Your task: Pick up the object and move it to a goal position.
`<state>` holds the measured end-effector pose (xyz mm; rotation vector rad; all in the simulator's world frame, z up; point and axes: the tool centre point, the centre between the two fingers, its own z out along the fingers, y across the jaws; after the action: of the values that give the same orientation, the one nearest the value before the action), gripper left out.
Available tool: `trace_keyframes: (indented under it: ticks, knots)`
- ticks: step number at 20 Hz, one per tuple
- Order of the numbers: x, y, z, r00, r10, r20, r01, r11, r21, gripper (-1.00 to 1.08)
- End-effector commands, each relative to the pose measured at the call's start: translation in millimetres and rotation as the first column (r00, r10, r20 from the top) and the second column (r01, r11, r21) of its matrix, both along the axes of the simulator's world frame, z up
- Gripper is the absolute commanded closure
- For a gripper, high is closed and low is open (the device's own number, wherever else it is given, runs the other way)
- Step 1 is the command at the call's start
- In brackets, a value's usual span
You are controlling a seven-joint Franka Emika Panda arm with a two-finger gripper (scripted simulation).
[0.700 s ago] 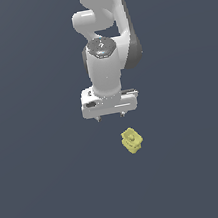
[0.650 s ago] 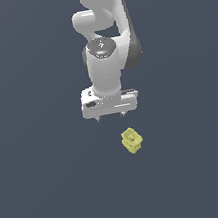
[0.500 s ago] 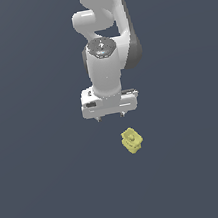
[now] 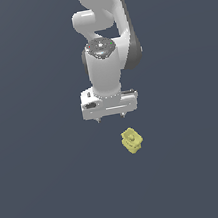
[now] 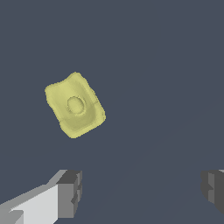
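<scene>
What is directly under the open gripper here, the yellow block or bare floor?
Bare floor shows between the fingers of the open gripper. The yellow block lies off to one side, apart from them. Its underside is hidden.

The white Panda arm descends from the frame's top centre, wrist vertical; its gripper points down, fingers spread wide, holding nothing.
</scene>
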<state>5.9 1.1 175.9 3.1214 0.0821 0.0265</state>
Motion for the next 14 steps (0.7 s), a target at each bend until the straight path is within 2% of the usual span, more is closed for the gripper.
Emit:
trace_keyframes:
  ticks: [1, 9, 14]
  knots:
    - [0.5, 0.7, -0.6, 1.000, 0.004, 0.000, -0.004, 1.000, 0.000, -0.92]
    - [12.3, 14.1, -11.4, 0.995, 0.098, -0.006, -0.098, 0.995, -0.002, -0.92]
    - [26.5, 32.1, -26.3, 0.976, 0.218, -0.012, -0.218, 0.976, 0.000, -0.92]
